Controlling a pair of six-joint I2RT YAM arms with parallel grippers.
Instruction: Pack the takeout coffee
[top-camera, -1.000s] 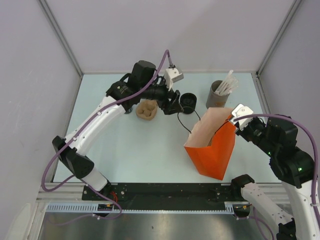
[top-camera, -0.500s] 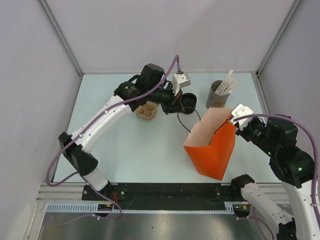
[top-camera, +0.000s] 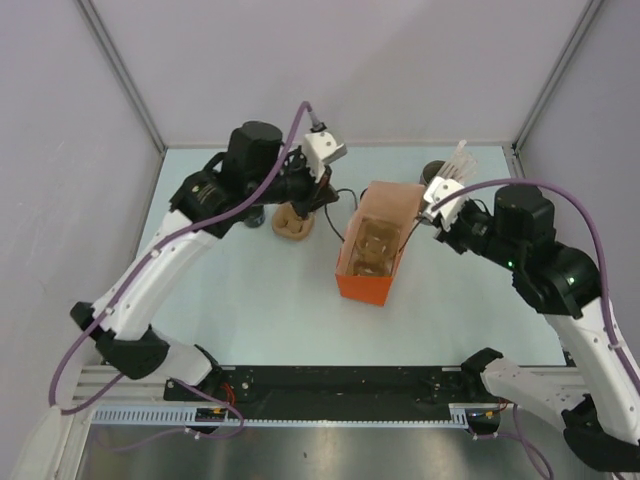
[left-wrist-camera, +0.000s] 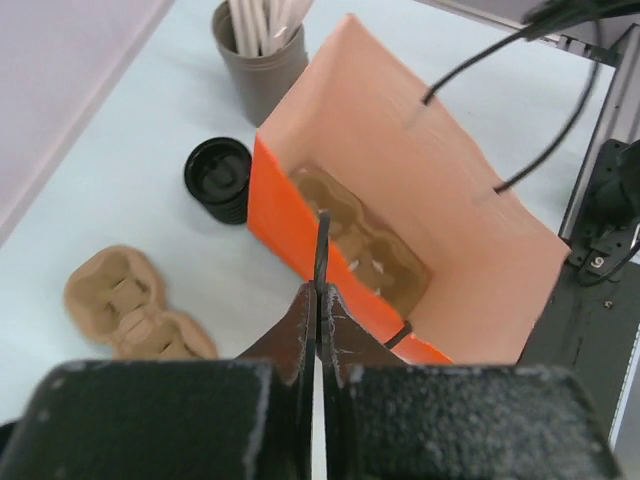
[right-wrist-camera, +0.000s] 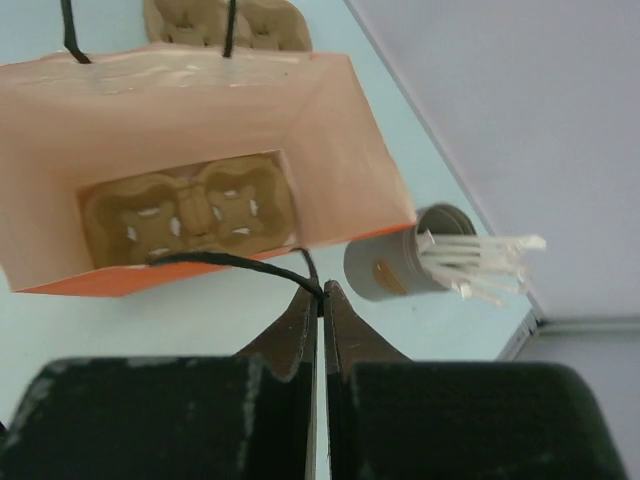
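Carrying the bag (top-camera: 362, 288) to the left is the step in hand. The left end effector (left-wrist-camera: 320, 292) has its fingers pressed together on the left handle (left-wrist-camera: 322, 235), a thin black cord rising straight from between them. The right end effector (right-wrist-camera: 320, 295) is pinched the same way on the right handle (right-wrist-camera: 230, 262). With the two cords drawn apart, the mouth gapes and a carrier (left-wrist-camera: 365, 235) shows flat on the bag's floor.

The cup (left-wrist-camera: 218, 180) is not yet packed. In the left wrist view it stands upright on the counter (top-camera: 250, 290) outside the bag, at about nine o'clock of the mouth and just beside the orange wall. I can only partly make it out from the top camera. A spare carrier (left-wrist-camera: 135, 312) lies further off at about eight o'clock, and the stick pot (left-wrist-camera: 258, 70) stands at eleven.

Both end effectors are taken up, so I judge that the next move calls for one of them to let its cord go. The left one looks the nearer to the cup. The right would then have to hold the bag upright alone. The freed one must take the cup by its tapered sides, lift it over the rim and lower it level into a well of the carrier.
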